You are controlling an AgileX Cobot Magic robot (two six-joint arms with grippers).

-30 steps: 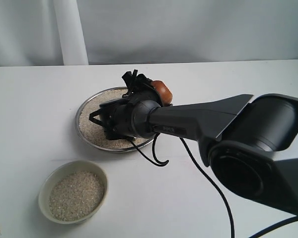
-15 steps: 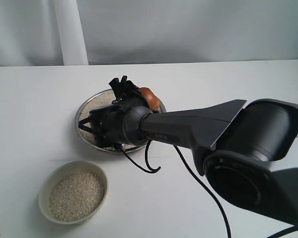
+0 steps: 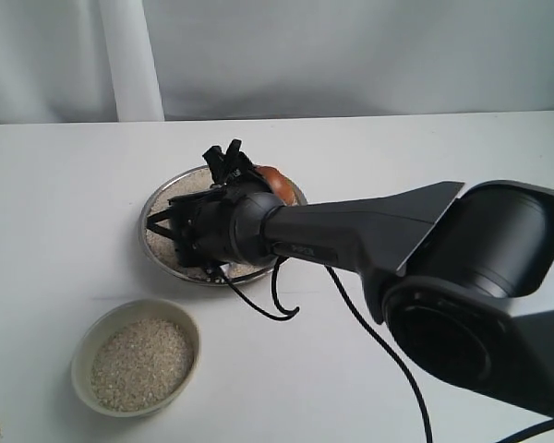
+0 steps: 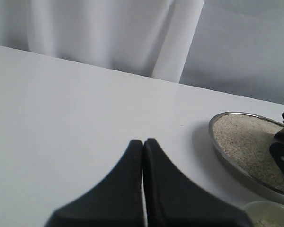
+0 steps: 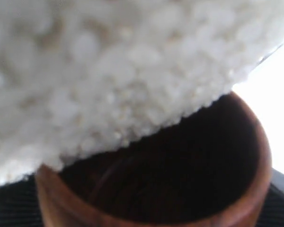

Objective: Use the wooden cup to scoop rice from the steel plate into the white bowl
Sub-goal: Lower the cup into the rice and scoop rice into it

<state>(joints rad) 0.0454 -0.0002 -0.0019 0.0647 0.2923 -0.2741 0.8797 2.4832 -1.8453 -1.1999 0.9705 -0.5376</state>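
Observation:
The steel plate [image 3: 149, 221] lies mid-table with rice [image 3: 161, 243] spread in it. My right gripper [image 3: 251, 173] hangs low over the plate, shut on the reddish-brown wooden cup [image 3: 276, 178]. In the right wrist view the cup's rim [image 5: 262, 156] and dark inside fill the lower part of the frame, its mouth pressed against the rice [image 5: 109, 71]. The white bowl [image 3: 81, 349] stands in front of the plate on the left, with rice [image 3: 140, 364] in it. My left gripper [image 4: 143, 142] is shut and empty above bare table, beside the plate [image 4: 216, 143]; the exterior view does not show it.
My right arm [image 3: 379, 226] reaches in from the right and covers much of the plate; its black cable [image 3: 275, 305] loops onto the table in front. A white curtain [image 3: 129, 60] hangs behind the table's far edge. The bowl's rim [image 4: 270, 207] shows near the left gripper.
My right gripper has carried the wooden cup leftward across the plate, most of it in the first half second. The bowl and plate have stayed put.

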